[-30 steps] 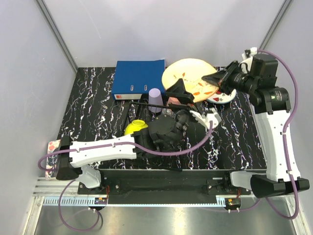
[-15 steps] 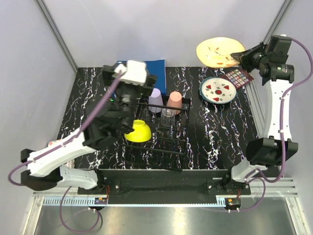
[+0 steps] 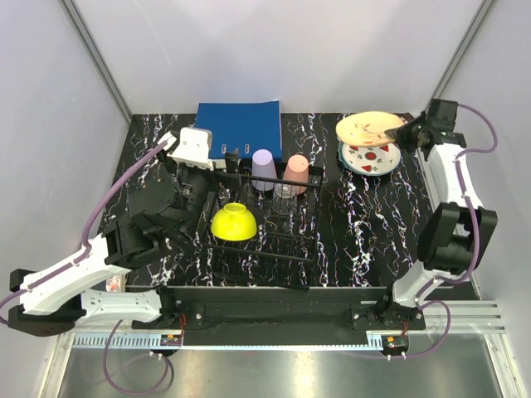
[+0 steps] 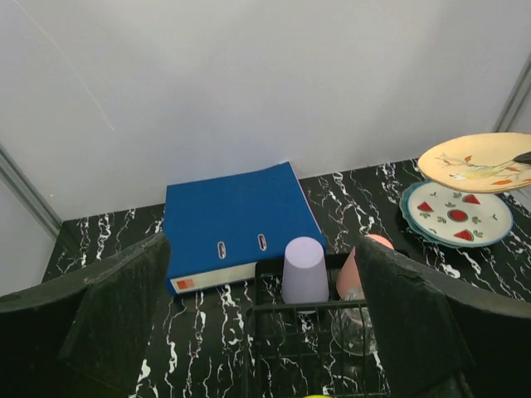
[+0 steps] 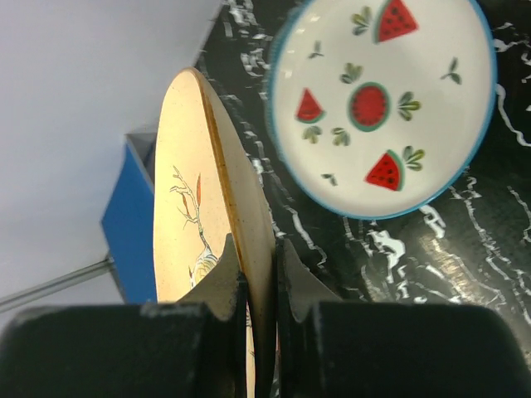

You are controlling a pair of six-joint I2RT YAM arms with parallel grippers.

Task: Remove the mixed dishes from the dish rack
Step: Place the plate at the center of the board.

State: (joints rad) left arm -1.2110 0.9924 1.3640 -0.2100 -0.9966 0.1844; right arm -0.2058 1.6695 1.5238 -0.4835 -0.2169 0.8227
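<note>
The black wire dish rack [image 3: 274,236] holds a yellow bowl [image 3: 232,222], an upturned lilac cup [image 3: 264,170], a salmon-pink cup [image 3: 296,172] and a clear glass [image 3: 284,199]. My left gripper [image 3: 187,197] hovers wide open over the rack's left side, holding nothing. In its wrist view, my left gripper [image 4: 261,245] frames the lilac cup [image 4: 304,269]. At the far right, my right gripper [image 3: 406,131] is shut on the rim of the peach plate [image 3: 369,127]. It holds that plate just above the watermelon-print plate [image 3: 369,157]. The right wrist view shows the fingers [image 5: 224,274] pinching the peach plate [image 5: 187,224].
A blue binder [image 3: 236,133] lies flat behind the rack, touching its far edge. Grey walls close in the black marbled table [image 3: 365,232] on three sides. The right arm's base stands at the near right.
My left arm has swung from the rack's right side to its left, still open. My right arm carried the peach plate right, then lowered it over the watermelon plate.
</note>
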